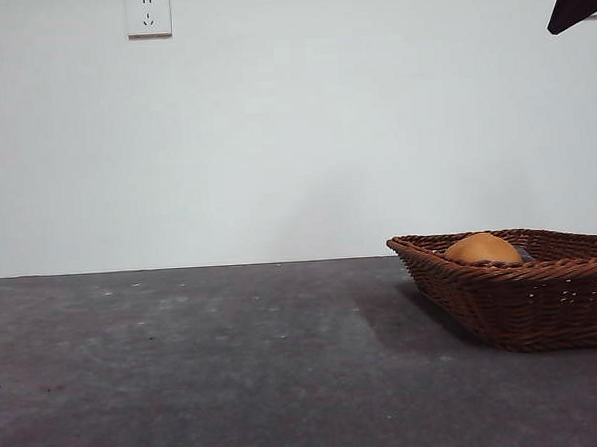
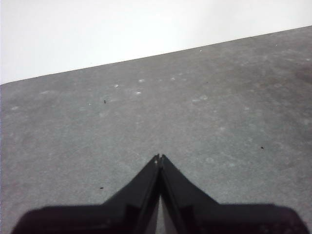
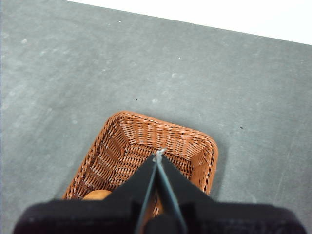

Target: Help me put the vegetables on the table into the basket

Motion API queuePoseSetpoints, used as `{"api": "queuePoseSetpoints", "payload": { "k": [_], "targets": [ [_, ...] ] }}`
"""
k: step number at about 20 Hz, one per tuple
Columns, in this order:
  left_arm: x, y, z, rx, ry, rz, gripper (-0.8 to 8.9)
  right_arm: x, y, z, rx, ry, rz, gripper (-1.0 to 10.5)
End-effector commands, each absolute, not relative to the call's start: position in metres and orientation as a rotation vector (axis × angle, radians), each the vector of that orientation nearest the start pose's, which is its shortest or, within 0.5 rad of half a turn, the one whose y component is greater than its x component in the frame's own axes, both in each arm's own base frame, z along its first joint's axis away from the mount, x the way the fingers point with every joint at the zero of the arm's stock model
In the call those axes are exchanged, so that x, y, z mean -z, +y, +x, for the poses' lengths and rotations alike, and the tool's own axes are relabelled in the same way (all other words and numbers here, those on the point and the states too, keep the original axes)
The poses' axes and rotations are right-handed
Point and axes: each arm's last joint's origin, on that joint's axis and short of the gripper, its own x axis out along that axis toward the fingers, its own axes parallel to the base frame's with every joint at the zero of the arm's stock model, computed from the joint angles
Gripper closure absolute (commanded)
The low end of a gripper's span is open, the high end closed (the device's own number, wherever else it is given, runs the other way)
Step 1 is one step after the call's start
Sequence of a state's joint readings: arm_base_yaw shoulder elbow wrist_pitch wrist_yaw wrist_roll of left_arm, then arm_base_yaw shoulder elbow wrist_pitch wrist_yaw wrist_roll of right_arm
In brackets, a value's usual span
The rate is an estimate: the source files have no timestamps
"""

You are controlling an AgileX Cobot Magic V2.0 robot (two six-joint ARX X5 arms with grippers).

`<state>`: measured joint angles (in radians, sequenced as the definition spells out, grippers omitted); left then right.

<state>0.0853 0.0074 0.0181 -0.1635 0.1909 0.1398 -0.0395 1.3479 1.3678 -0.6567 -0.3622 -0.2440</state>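
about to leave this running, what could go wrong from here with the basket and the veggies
Only the potato clearly shows in the basket; a dark sliver shows behind it, and no corn is visible, so a piece may get counted wrongly. The basket runs off the front view's right edge, so part of it is unseen. The right claw, shut, hangs above the basket, so a straight descent might knock it. The left claw is shut over bare table.

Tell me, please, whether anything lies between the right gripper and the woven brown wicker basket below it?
Nothing visible does. The right gripper, jaws shut, hangs directly above the reddish-brown woven wicker basket, which holds a round tan-brown potato.
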Motion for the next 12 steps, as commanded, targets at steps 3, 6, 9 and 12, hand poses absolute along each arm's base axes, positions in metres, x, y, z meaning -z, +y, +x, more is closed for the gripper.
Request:
{"api": "queuePoseSetpoints", "payload": {
  "k": [3,6,9,12],
  "targets": [
    [-0.1501,0.0031,0.0965,0.111,0.157,0.103,8.17,-0.3685,-0.0010,0.2827,-0.383,0.584,-0.111,9.5],
    [-0.1496,0.0031,0.0968,0.112,0.163,0.103,8.17,-0.3686,-0.0010,0.2827,-0.383,0.584,-0.111,9.5],
    [-0.1490,0.0031,0.0971,0.112,0.171,0.101,8.17,-0.3686,-0.0010,0.2827,-0.383,0.584,-0.111,9.5],
    [-0.1483,0.0032,0.0975,0.113,0.180,0.100,8.17,-0.3684,-0.0012,0.2827,-0.381,0.585,-0.112,9.5]
  ]
}}
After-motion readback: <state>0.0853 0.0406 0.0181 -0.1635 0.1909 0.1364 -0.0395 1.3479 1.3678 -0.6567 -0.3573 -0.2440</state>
